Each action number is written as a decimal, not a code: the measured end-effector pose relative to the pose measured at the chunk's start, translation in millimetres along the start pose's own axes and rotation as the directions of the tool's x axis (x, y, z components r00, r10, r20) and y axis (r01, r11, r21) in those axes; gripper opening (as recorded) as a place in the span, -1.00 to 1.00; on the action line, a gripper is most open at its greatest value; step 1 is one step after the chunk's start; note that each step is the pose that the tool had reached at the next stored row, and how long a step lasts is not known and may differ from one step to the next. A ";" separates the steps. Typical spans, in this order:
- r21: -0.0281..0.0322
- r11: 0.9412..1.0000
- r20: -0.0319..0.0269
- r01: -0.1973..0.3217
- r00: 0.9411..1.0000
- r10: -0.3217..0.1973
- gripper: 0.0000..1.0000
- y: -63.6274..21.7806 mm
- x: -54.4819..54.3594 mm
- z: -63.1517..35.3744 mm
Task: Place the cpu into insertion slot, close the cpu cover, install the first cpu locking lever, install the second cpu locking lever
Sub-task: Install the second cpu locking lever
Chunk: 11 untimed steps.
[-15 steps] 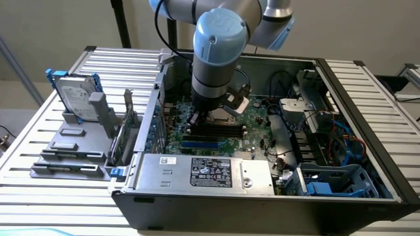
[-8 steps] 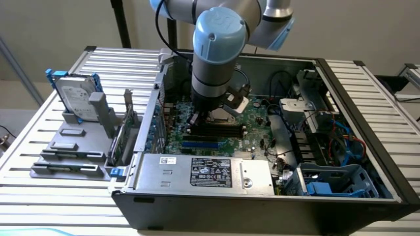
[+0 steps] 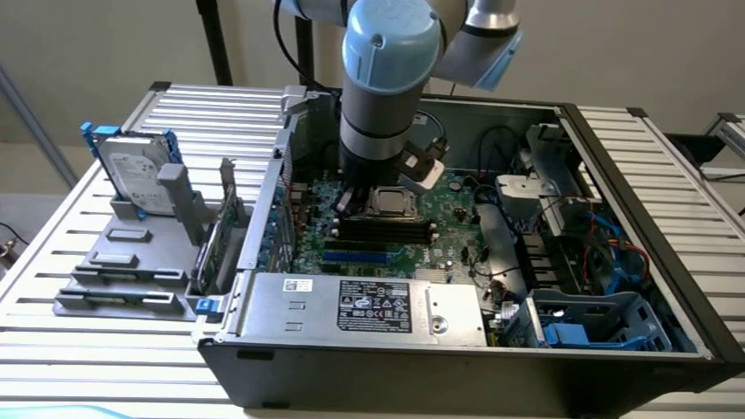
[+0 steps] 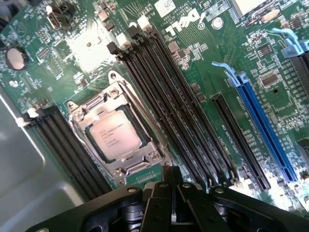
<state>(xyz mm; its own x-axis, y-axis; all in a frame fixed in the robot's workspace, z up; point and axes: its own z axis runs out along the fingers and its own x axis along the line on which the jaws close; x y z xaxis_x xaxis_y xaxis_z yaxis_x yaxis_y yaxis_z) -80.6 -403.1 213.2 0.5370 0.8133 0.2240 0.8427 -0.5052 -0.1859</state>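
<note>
The open computer case [image 3: 489, 288] lies on its side across the slatted bench [image 3: 70, 288], and my arm [image 3: 385, 78] reaches straight down into it over the green motherboard [image 4: 207, 72]. At the case's front edge in the exterior view sits the silver power supply [image 3: 361, 305], wearing a black label whose small print I cannot read. On the board itself, white letters spell DELL [image 4: 183, 21] near a white sticker too fine to make out. Long black memory slots [image 4: 169, 101] run beside the insertion slot [image 4: 118, 130], and a blue slot [image 4: 268, 130] lies farther off. The cpu cover [image 4: 145, 154] is down flat, framing the cpu [image 4: 116, 137], which is seated in the socket with its pale top showing faint printed lines I cannot read. My claw [image 4: 166, 176] hangs just beside the socket's corner, fingers pressed together on nothing.
</note>
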 end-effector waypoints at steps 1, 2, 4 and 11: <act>0.000 1.000 0.000 0.000 1.000 0.000 -0.79 -0.2 0.2 -0.8; 0.000 1.000 0.000 0.000 1.000 0.000 -0.79 -0.2 0.2 -0.8; 0.000 1.000 0.000 0.000 1.000 0.000 -0.79 -0.1 0.2 -0.8; 0.000 1.000 0.000 0.000 1.000 0.000 -0.79 -0.2 0.2 -0.9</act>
<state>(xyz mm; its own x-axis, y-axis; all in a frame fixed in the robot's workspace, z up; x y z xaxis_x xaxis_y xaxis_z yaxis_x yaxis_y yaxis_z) -80.6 -403.1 214.1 0.5369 0.8134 0.2240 0.8428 -0.5051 -0.1860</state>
